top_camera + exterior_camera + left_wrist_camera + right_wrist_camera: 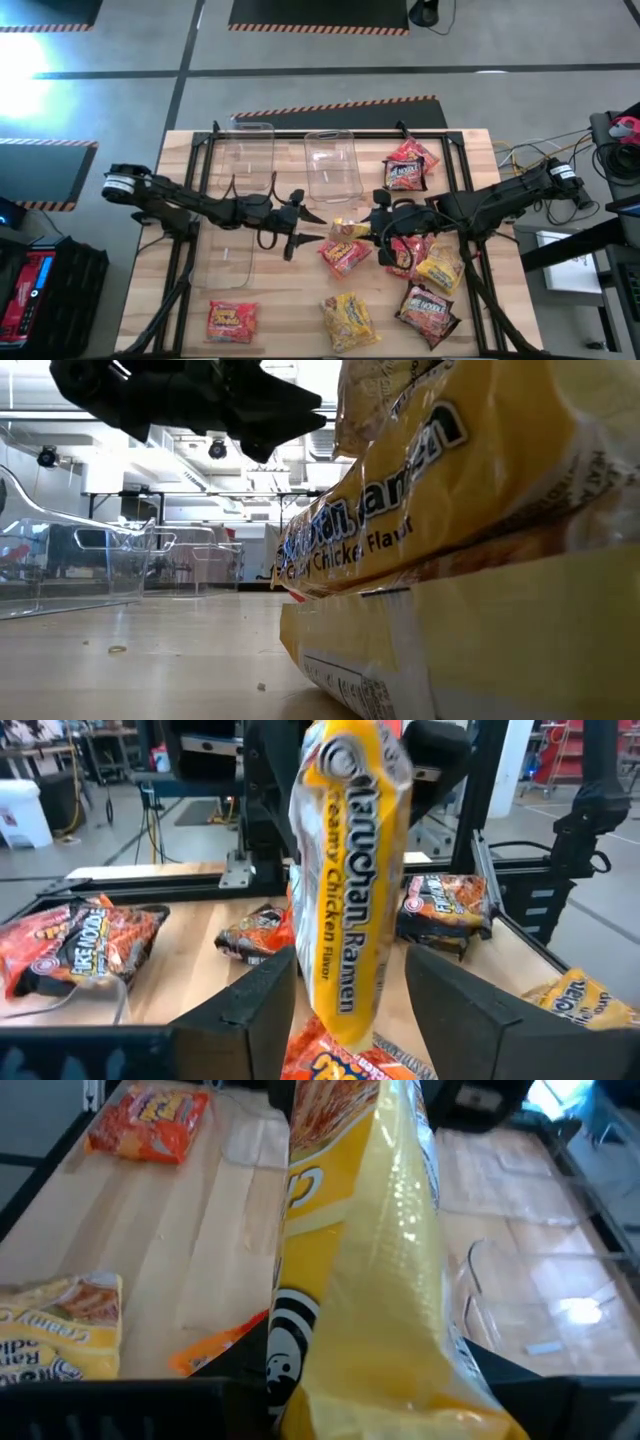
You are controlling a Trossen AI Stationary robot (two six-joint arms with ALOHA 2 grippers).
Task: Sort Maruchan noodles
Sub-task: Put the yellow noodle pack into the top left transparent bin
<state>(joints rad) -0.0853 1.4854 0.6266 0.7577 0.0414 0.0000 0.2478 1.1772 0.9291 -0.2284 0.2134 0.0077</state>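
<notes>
Above the wooden table (280,310) beside the clear bin (333,165), our right gripper (368,226) clamps a yellow packet (349,228), long axis upright; our left gripper (305,228) gapes around it.

Yellow noodle packet (350,890), blue lettering; seemingly red-orange packets (345,256) below

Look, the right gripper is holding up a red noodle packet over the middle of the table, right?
Not red. The packet in the right gripper is yellow, a Creamy Chicken one, as both wrist views show. It is held up over the middle of the table.
</notes>
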